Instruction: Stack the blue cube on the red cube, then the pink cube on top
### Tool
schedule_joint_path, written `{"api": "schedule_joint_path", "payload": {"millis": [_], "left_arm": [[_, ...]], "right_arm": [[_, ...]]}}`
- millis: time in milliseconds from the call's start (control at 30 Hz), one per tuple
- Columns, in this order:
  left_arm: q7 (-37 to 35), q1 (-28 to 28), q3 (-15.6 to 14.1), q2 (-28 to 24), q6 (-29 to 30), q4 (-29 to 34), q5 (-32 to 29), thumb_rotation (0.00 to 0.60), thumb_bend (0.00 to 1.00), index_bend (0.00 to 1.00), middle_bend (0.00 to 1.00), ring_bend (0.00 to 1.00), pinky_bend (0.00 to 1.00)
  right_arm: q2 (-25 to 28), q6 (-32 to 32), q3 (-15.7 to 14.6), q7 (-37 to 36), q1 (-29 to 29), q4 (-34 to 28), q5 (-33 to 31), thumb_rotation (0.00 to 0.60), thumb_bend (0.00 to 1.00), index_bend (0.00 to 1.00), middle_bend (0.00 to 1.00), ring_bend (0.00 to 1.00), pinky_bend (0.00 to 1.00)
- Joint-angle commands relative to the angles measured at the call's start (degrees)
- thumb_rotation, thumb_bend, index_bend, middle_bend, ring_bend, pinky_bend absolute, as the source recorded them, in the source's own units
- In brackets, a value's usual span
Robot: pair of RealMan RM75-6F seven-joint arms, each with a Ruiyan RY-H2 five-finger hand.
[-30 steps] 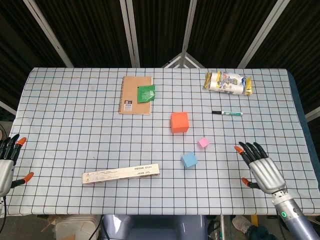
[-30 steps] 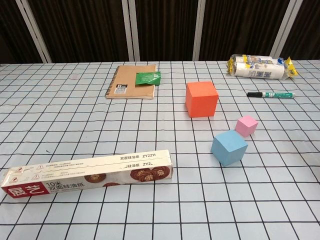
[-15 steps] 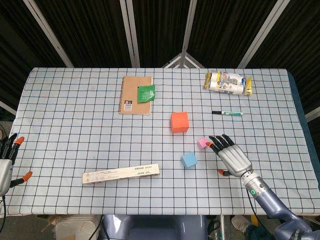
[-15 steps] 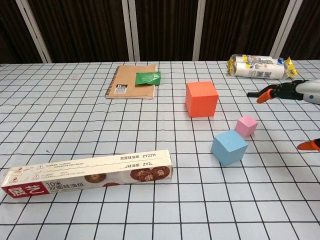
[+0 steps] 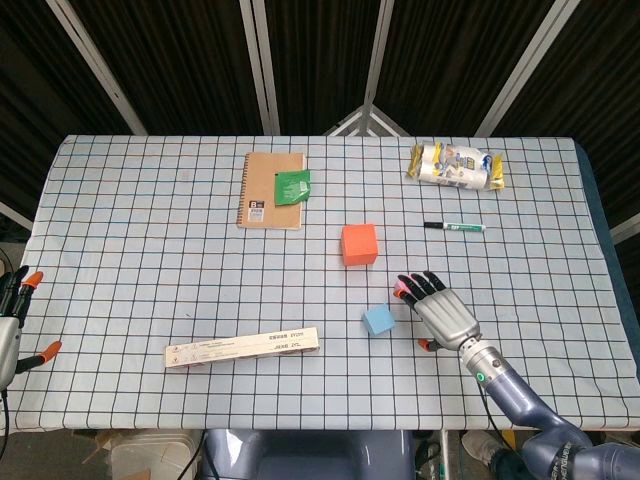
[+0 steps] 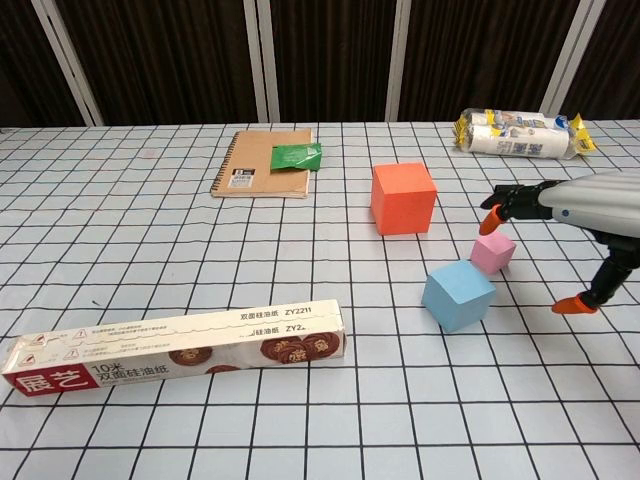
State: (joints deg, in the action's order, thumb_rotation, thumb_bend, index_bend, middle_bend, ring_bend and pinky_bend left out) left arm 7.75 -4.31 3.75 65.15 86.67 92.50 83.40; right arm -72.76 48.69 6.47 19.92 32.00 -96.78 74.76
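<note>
The blue cube (image 6: 458,295) sits at the lower right of centre in our chest view, a matte, soft-edged block lying on the bench (image 6: 120,250), whose white cloth is ruled with a black grid. Just beside it, up and to the right, is the smaller pink cube (image 6: 492,252), the same dull finish. The red cube (image 6: 403,198), larger and orange-red with crisp faces, stands apart near the middle of the frame.

We see the right robot hand (image 5: 438,308) in the lower right of the head view, a grey metal shell with dark fingers tipped in orange. It is spread flat and holds nothing; its fingertips (image 6: 490,222) hang over the pink cube, and we cannot tell whether they touch it. The left robot hand (image 5: 12,325) shows at the lower left edge of the head view, off the cloth, fingers apart and empty.

A long glossy cardboard box (image 6: 175,348) lies at the lower left.
</note>
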Motion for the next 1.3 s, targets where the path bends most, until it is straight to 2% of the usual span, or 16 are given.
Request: {"api": "schedule_joint_path", "payload": {"millis": [33, 700, 1300], "left_arm": [[-0.2, -0.1, 0.0, -0.1, -0.1, 0.0, -0.1, 0.6, 0.11, 0.03, 0.0, 0.0, 0.0], [-3.6, 0.2, 0.4, -1.2, -0.1, -0.5, -0.4, 0.6, 0.11, 0.03, 0.0, 0.0, 0.0], [-3.9, 0.3, 0.4, -1.3, -0.1, -0.4, -0.6, 0.6, 0.11, 0.03, 0.0, 0.0, 0.0]], "right_arm": [[-1.3, -0.3, 0.0, 1.7, 0.9, -0.4, -1.5, 0.6, 0.26, 0.21, 0.0, 0.0, 0.0], [-7.7, -0.4, 0.7, 9.8, 6.7, 0.3, -12.7, 0.6, 0.26, 0.27, 0.0, 0.0, 0.0], [-9.5, 0.5, -0.2, 9.4, 9.0, 1.9, -14.9, 0.6, 0.26, 0.4, 0.0, 0.0, 0.0]]}}
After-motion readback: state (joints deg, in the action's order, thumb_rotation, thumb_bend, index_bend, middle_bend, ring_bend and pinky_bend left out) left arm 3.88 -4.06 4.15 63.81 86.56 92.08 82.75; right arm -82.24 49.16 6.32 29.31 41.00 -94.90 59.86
